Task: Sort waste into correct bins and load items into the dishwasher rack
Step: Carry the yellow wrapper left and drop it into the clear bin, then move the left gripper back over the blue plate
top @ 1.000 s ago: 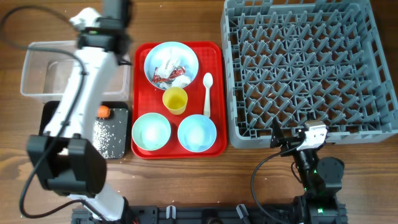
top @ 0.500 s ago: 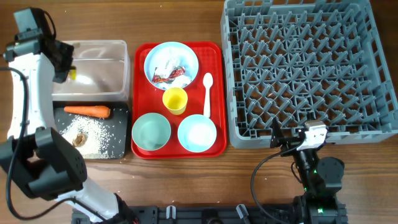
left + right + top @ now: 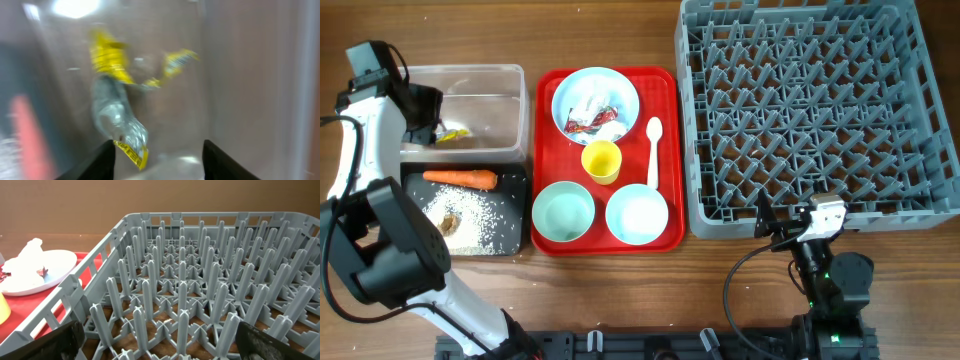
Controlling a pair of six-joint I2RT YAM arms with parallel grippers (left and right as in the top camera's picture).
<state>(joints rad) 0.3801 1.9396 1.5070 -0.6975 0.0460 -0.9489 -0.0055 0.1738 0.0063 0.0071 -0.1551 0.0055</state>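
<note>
wood table [image 3: 610, 30], red tray [image 3: 666, 100] ctr, grey rack [image 3: 800, 100] R

So the yellow scrap [image 3: 451, 133] lay in the clear tub [image 3: 470, 70], the orange carrot [image 3: 460, 179] and rice [image 3: 482, 216] sat in the black tray [image 3: 516, 190] just beside it, and the grey rack [image 3: 810, 100] stood well apart.

We find the clear plastic rectangular tub [image 3: 512, 78] behind the shallow black rectangular tray [image 3: 513, 184] at left, the flat red serving tray [image 3: 666, 92] beside them in the middle, and the large grey plastic pegged rack [image 3: 800, 110] at right. An orange carrot [image 3: 460, 179] lies in the black tray.
</note>
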